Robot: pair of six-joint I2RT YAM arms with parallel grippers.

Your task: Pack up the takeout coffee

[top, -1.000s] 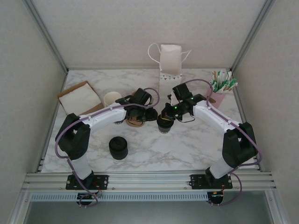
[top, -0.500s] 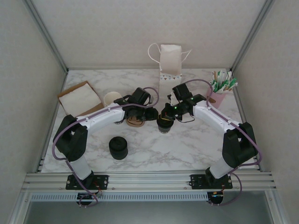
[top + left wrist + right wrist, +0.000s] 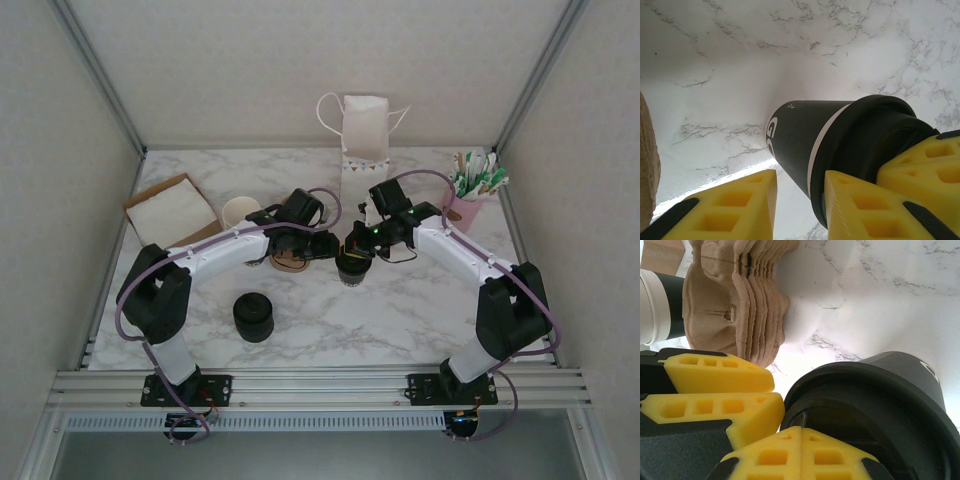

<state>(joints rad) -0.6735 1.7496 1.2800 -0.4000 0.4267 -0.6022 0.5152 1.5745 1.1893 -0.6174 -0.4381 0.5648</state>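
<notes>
- The takeout coffee, a small dark paper cup with a thin white band under its round black plastic lid, stands upright near the middle of the white marble-patterned table, between the two arms.
- Done, by my reading: the cup is lidded, so it looks ready to be packed.
- Left to do: the packing itself. The tall white paper bag with loop handles stands at the rear edge, well apart from the cup. The stack of brown moulded-pulp carriers sits just beside the cup, and the cup is in neither.
- The left gripper has its yellow fingers parted. The cup's lidded end lies against the right-hand finger, and the other finger is clear of the wall, so it does not clamp the cup.
- The right gripper has its jaws pressed together, with the tips at the near rim of the lid. I cannot tell whether it pinches the lip or merely rests there.
- Materials:
  - The cup wall is smooth and matte, and it tapers toward the base.
  - The lid is semi-gloss, with a raised rim around a sunken centre.
  - The carriers are rough, fibrous and ridged.
  - The finger pads are ribbed yellow blocks with square hollows.
</notes>
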